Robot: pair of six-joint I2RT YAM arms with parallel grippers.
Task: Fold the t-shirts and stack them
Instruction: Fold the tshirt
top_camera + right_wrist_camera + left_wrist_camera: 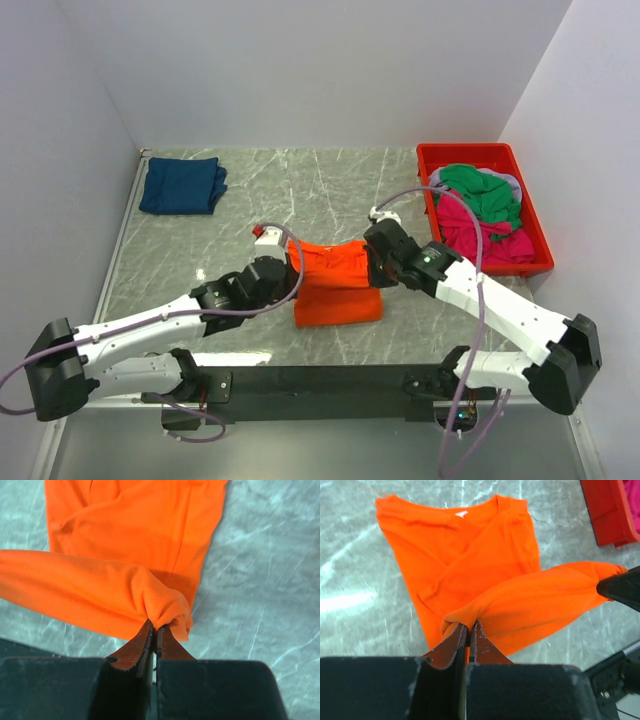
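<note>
Orange t-shirt (337, 285): bright, plain, lying near the centre of the surface (300, 190), partly folded. One edge is raised off the flat part and stretched taut, pinched at one end by the left end effector (468, 627) and at the other by the right end effector (154, 627).

Navy t-shirt (181, 185): folded into a compact rectangle, flat at the far left corner.

Green t-shirt (480, 190), magenta t-shirt (480, 240) and grey t-shirt (512, 183): crumpled together, unfolded, inside the red bin (465, 149), with the green one uppermost.

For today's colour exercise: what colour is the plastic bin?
The bin is red; top external view.
</note>
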